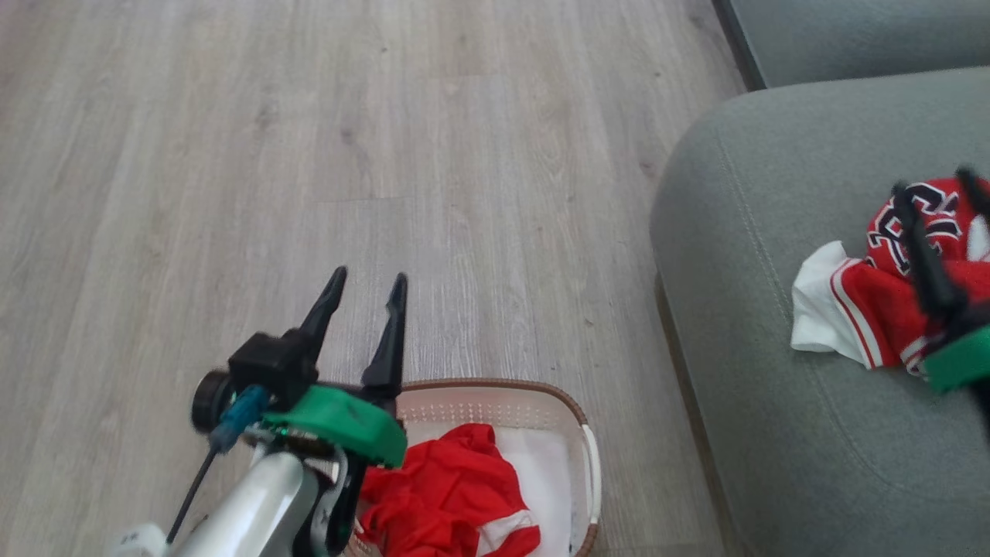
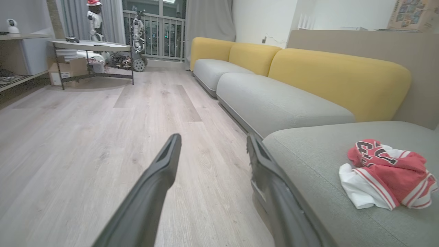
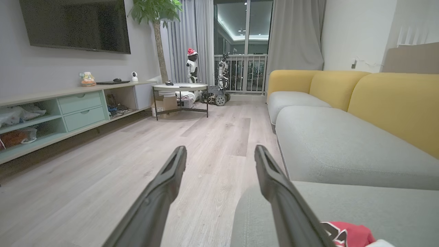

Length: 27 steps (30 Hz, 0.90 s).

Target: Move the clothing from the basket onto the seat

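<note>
Red clothing [image 1: 448,495] lies in the basket [image 1: 495,384] at bottom centre, just below-right of the empty, spread left gripper [image 1: 369,275], nearer than the equally spread right gripper [image 1: 932,182] over the seat [image 1: 742,232].

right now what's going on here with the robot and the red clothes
A two-armed robot is moving red sports clothing between a basket on the floor and a grey-green sofa seat. One red and white garment lies crumpled on the seat, with the right gripper open just over it, holding nothing. Another red garment lies in the basket. The left gripper is open and empty, by the basket's left edge.
</note>
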Tool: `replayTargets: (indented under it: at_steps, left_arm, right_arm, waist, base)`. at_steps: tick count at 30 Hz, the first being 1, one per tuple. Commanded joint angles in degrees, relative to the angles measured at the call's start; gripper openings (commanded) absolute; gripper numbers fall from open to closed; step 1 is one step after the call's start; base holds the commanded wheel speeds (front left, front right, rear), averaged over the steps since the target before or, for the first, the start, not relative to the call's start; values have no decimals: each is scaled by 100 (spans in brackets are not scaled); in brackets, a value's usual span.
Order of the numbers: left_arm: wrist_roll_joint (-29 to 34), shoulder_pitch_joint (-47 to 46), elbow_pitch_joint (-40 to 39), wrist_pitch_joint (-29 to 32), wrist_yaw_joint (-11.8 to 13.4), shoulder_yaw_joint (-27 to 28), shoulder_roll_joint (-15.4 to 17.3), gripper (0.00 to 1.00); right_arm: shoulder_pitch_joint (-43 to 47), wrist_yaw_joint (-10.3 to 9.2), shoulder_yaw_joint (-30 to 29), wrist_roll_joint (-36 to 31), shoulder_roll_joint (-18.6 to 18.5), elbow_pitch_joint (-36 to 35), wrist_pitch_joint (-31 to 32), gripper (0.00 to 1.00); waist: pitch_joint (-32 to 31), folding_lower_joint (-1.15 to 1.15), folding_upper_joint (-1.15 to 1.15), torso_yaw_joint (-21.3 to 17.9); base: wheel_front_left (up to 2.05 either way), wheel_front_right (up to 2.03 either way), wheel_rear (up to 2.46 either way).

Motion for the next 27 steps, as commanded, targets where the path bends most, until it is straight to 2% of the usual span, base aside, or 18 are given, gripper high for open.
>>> replayTargets:
  at_steps: [1, 6, 12, 18, 27]
  left_arm:
    - [109, -94, -207, -36, 41, 354, 149, 100]
    - [250, 277, -353, -36, 116, 764, 63, 100]
    - [642, 735, -398, -36, 161, 1178, -75, 100]
    - [992, 1019, -451, -36, 23, 1528, -225, 100]
    - [1462, 1257, -461, -36, -359, 1997, -602, 100]
  right_arm:
    - [274, -2, -231, -205, 99, -393, -52, 100]
    - [1061, -2, -512, -566, 829, -835, -52, 100]
    - [1589, -2, -559, -1108, 1412, -1115, -52, 100]
    - [1842, -2, -550, -1397, 1732, -1347, -52, 100]
    - [1931, -2, -758, -1608, 1972, -1377, -52, 100]
  waist:
    - [-34, 0, 0, 88]
    - [-85, 0, 0, 226]
    - [-133, 0, 0, 296]
    - [-126, 0, 0, 274]
    - [-113, 0, 0, 163]
  base:
    - [0, 0, 0]
    - [0, 0, 0]
    - [0, 0, 0]
    - [0, 0, 0]
    - [0, 0, 0]
